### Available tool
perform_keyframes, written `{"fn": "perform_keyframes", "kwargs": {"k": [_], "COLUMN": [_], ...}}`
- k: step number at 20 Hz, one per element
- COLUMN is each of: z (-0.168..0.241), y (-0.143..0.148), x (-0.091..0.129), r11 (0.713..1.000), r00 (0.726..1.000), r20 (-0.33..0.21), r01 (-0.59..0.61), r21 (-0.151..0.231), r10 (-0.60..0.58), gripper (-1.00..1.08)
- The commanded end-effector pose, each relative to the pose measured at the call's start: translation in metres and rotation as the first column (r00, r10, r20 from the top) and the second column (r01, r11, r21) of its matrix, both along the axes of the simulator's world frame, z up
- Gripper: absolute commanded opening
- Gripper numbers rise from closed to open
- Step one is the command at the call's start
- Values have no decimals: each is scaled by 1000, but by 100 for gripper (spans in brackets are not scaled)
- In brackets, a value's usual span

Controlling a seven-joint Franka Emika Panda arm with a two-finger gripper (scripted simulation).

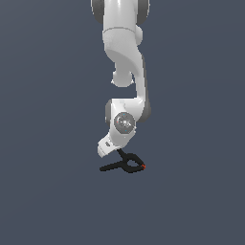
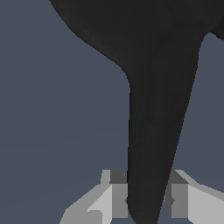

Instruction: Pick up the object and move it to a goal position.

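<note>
In the exterior view, the black spring clamp (image 1: 125, 163) was seen directly below the gripper (image 1: 115, 152), one thin handle splayed toward that view's left, orange-red tip (image 1: 143, 166) toward its right. In the wrist view, a clamp handle (image 2: 151, 144) was pinched between the two fingers (image 2: 118, 199), both pads touching it. The gripper (image 2: 148, 201) was clenched on the clamp.

My white arm (image 1: 125, 72) hangs down from above and bends at the wrist. My gripper (image 2: 148, 200) points down. My two grey fingers (image 2: 118, 199) are close together, one on each side of the black clamp handle (image 2: 153, 131), touching it.
</note>
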State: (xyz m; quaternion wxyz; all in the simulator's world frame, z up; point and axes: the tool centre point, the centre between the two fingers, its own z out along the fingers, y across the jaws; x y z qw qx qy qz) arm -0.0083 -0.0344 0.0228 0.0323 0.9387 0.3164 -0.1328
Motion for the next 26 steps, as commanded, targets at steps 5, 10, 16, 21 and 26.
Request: {"fn": "perform_keyframes", "kwargs": {"k": [5,10,16,21,26], "z": [2,14,45,85,136], "y": [0,0,-1,-2,-3], "x": [-1,-5,-15,-27,-43], "r11": [1000,1000,1000,1000,1000], "r00": [1000,1000,1000,1000,1000], "r20": [0,0,0,0,0], "r01": [0,0,0,0,0], "r21": [0,0,0,0,0], "r10": [0,0,0,0,0], "gripper": [-100,-100,-100,-100,-100]}}
